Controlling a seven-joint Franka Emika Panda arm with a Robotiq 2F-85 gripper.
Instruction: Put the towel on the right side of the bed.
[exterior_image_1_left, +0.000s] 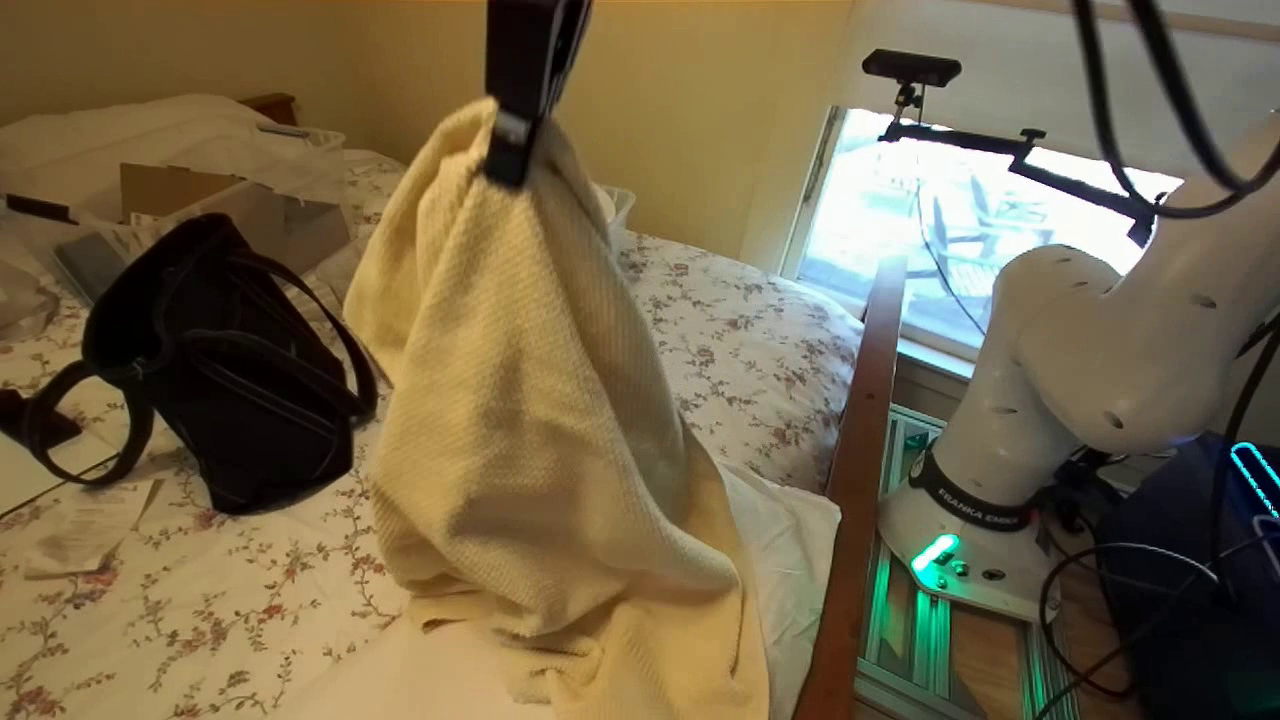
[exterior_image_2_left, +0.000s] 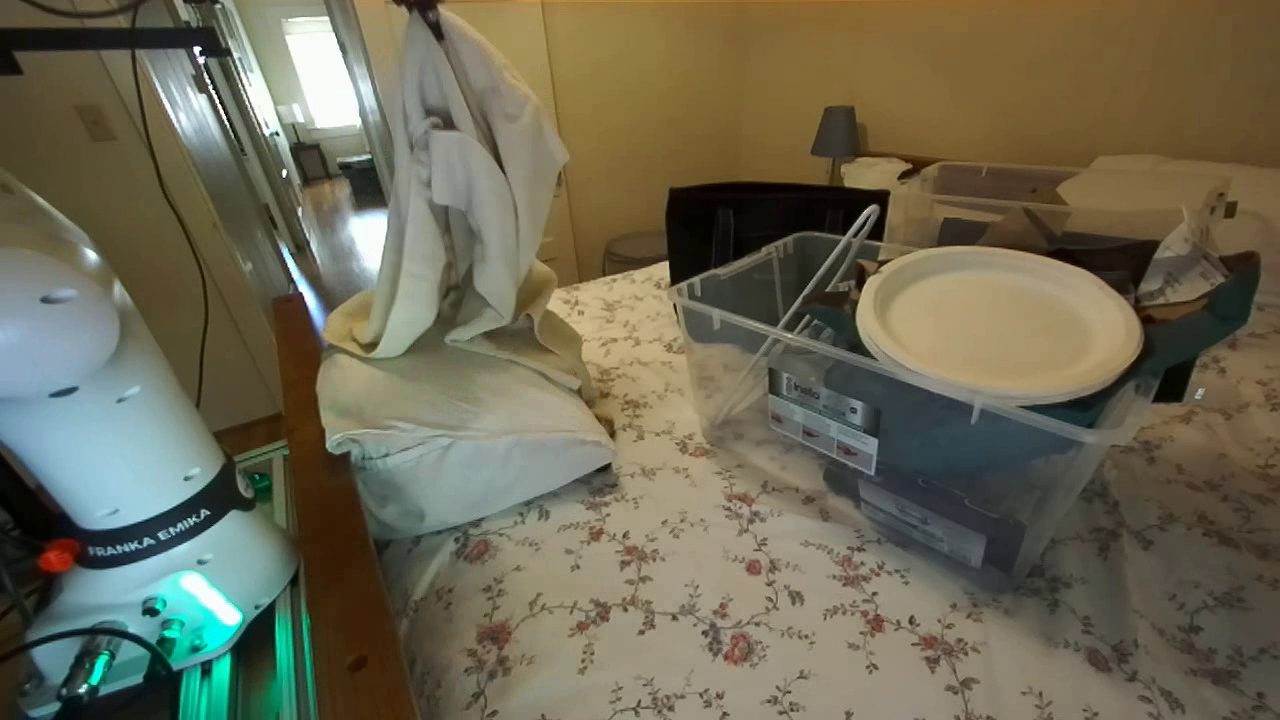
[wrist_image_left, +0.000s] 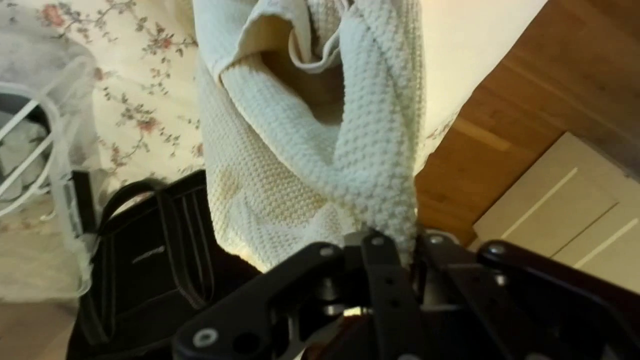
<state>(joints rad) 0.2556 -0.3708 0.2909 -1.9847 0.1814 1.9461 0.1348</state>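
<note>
- my gripper is up above the bed, its fingers drawn tight together on a bunched fold of the towel; on the wrist view i see the cloth nipped between the tips.
- the towel, cream-yellow, hangs from there in long loose folds, narrow at the top and wide lower down.
- its lower folds rest on the white bedding, beside the rail; in an exterior view it runs off the near edge of the picture, so i can't say where that end stops.
- the bed has a white cover with small flowers; in both exterior views the rail, brown wood, lies between it and the arm. in an exterior view i get that rail on the right, with the towel to its left.
- a black bag leans at a tilt on the cover, left of the towel in an exterior view.
- a clear bin sits on the cover, well apart from the towel and right of it, with white plates lying across its top.
- i also see a grey lamp on the far side, and a bright window behind the arm.
</note>
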